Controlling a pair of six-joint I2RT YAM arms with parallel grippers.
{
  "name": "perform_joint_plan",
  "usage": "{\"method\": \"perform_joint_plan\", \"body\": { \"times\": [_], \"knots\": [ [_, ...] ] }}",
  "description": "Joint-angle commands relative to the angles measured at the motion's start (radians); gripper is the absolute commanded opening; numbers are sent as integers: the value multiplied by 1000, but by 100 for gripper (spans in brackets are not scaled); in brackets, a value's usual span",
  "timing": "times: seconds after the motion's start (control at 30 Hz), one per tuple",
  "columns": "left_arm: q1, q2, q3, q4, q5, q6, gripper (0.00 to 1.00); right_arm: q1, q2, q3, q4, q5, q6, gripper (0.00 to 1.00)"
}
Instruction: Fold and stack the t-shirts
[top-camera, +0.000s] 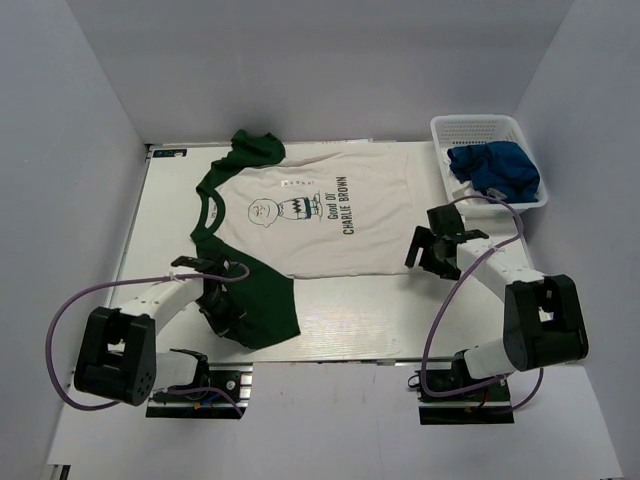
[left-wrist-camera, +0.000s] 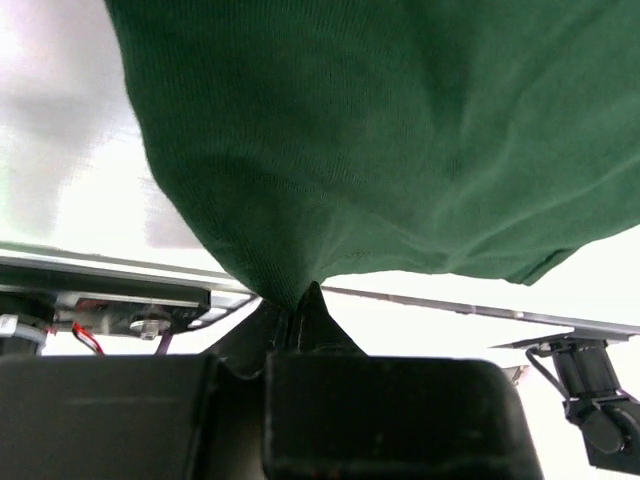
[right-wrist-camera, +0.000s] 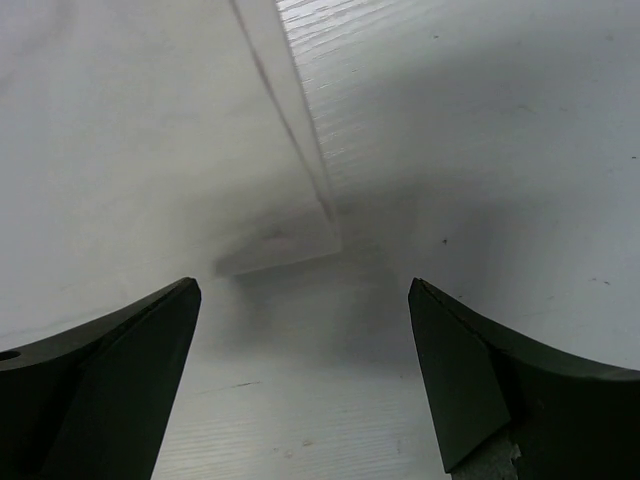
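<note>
The white t-shirt (top-camera: 320, 210) with dark green sleeves and the "CHARLIE BROWN" print lies spread flat on the table, its collar to the left. My left gripper (top-camera: 222, 305) is shut on the edge of the near green sleeve (top-camera: 265, 300). In the left wrist view the green cloth (left-wrist-camera: 380, 140) is pinched between the closed fingertips (left-wrist-camera: 300, 300). My right gripper (top-camera: 432, 250) is open and empty just past the shirt's near hem corner. That corner (right-wrist-camera: 150, 130) lies ahead of the spread fingers (right-wrist-camera: 305, 300). A royal blue t-shirt (top-camera: 495, 170) lies crumpled in the basket.
A white plastic mesh basket (top-camera: 480, 125) stands at the back right corner. The white table (top-camera: 400, 320) is walled by grey panels on the left, back and right. Both arm bases and their cables sit at the near edge.
</note>
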Motion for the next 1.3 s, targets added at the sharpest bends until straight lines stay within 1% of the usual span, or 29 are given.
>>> {"method": "perform_joint_plan", "body": {
  "times": [0.0,0.07,0.2,0.23,0.3,0.33,0.4,0.43,0.47,0.53,0.57,0.6,0.63,0.77,0.83,0.93,1.0,1.07,1.1,1.17,1.2,1.23,1.27],
  "knots": [
    [-5,-33,41,-64,-9,31,0,-25,12,-4,45,41,21,90],
    [-5,-46,51,-77,0,41,0,-36,17,-25,77,9,37,90],
    [-5,-68,41,-77,20,41,0,-48,66,-9,122,-59,49,90],
    [-5,-68,41,-77,20,41,0,-51,79,-7,119,-65,49,86],
    [-5,-79,41,-86,20,41,0,-54,93,-6,108,-80,49,81],
    [-5,-79,41,-86,20,41,0,-54,98,-9,100,-85,46,73],
    [-5,-98,41,-86,20,41,0,-54,89,-24,94,-107,46,62],
    [-5,-99,41,-95,20,41,0,-54,83,-29,94,-110,48,45],
    [-5,-112,41,-95,20,31,0,-53,66,-35,94,-111,55,36],
    [-5,-137,41,-118,20,31,0,-53,46,-55,96,-113,54,22],
    [-5,-137,41,-127,29,31,0,-54,35,-58,93,-111,52,7],
    [-5,-154,31,-138,29,31,0,-50,32,-64,85,-111,46,0],
    [-5,-163,31,-150,29,31,0,-53,24,-71,79,-113,43,0],
    [-5,-249,-12,-173,106,31,0,-53,-31,-108,12,-100,17,0],
    [-5,-258,-12,-187,106,31,0,-48,-52,-116,-16,-114,18,0],
    [-5,-258,57,-203,106,70,0,-48,-114,-127,-25,-174,18,0],
    [-5,-235,111,-138,139,113,0,-48,-137,-130,16,-229,-15,0],
    [-5,-202,164,-80,182,138,0,-48,-126,-110,34,-264,-25,0],
    [-5,-188,178,2,201,138,0,-46,-119,-90,37,-272,-26,0],
    [5,-160,221,85,255,147,0,-48,-79,-66,41,-292,-34,0],
    [5,-123,237,151,265,147,0,-48,-68,-21,42,-300,-37,0],
    [16,-99,254,176,265,156,0,-48,-36,-4,44,-312,-46,0],
    [16,-70,305,188,265,166,0,-48,-28,10,41,-314,-46,0]
  ]
}}
